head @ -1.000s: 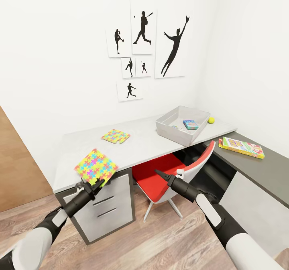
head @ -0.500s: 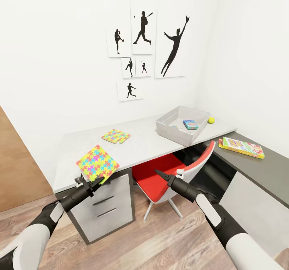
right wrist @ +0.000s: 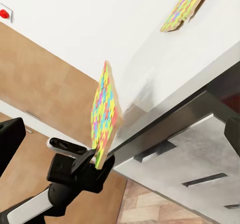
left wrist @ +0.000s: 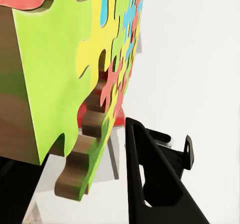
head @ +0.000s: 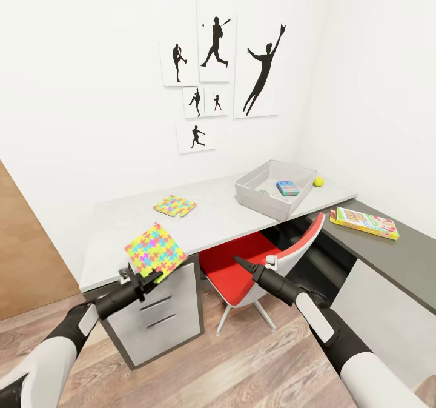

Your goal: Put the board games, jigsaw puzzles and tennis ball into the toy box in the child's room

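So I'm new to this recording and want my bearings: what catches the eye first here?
The bright jigsaw puzzle held up on edge in the left gripper, near the front corner of the table. Next, the red chair tucked under the table, and the baseball silhouettes on the wall above. At the table's far end sits the toy box, with a second jigsaw puzzle lying flat to its left.

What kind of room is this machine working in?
Probably a child's bedroom or study corner: black baseball-player silhouette prints on the wall, a long white-topped desk with a bright jigsaw-patterned square, and a red swivel chair.
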`<state>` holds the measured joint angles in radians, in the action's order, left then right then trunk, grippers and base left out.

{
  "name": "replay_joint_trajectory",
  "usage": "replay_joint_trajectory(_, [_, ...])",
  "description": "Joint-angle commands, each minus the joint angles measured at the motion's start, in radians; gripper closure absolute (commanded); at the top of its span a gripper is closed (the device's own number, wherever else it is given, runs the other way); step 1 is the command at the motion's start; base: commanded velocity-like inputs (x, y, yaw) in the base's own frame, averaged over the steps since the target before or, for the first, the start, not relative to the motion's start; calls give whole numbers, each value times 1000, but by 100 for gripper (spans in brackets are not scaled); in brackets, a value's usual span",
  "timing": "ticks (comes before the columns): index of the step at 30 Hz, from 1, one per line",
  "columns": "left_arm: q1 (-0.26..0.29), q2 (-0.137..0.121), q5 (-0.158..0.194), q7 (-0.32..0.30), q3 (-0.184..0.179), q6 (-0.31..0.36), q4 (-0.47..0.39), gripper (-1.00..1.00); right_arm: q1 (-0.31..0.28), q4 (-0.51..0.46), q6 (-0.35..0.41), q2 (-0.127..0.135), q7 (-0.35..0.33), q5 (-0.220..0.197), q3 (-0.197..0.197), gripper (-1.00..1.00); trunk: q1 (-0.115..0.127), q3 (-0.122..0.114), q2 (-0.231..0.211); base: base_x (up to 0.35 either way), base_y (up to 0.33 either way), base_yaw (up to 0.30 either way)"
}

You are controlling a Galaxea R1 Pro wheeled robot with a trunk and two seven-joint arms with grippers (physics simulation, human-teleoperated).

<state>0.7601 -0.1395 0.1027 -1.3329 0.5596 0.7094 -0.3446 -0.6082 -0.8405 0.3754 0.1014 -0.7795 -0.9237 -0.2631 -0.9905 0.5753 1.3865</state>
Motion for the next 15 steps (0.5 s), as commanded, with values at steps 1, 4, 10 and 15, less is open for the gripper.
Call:
replay_joint_trajectory(1, [1, -1, 0, -3, -14, 23, -3, 100, -1, 0, 8, 1, 0, -11, -2, -100, 0, 1, 1, 0, 0, 0])
replay_joint_trajectory(4, [1, -1, 0, -3, -60, 56, -29, 100, -1, 0, 8, 1, 1, -11, -2, -100, 0, 1, 1, 0, 0, 0])
replay_joint_trajectory(10, [1, 0, 1, -3, -140, 96, -100, 100, -1, 0, 8, 0, 0, -11, -2, -100, 0, 1, 1, 0, 0, 0])
replay_joint_trajectory(15, [1, -1, 0, -4, -194, 122, -112, 100, -1, 0, 8, 1, 0, -11, -2, -100, 0, 1, 1, 0, 0, 0])
